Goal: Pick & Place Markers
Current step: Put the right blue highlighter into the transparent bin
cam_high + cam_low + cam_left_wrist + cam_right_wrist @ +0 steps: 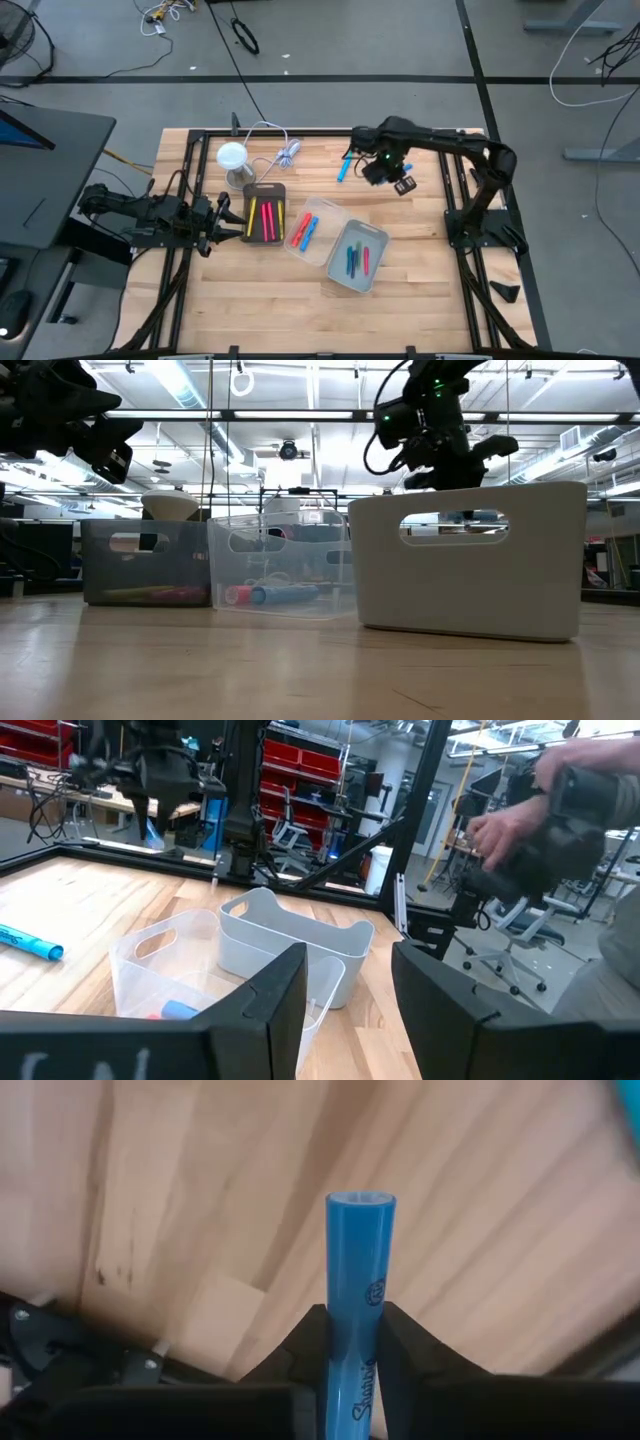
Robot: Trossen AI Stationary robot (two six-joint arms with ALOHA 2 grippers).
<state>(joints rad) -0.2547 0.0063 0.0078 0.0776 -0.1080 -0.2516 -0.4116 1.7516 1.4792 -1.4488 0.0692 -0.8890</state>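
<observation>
While I hover upper right of frame: right gripper pinching blue marker
Marker axis: straight out between my fingers
Left gripper: spread, idle

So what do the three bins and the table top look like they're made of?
Dark bin: smoky, translucent plastic, contents showing through. Middle bin: clear plastic, markers visible through its wall. Third bin: opaque, matte pale plastic with a moulded handle slot. Table top: light wood planks with visible grain, probably sealed.

The wooden bench carries three bins: a clear bin, a dark bin just beside it, a white bin opposite. A blue marker, lamp and cable bundle lie beyond.
</observation>
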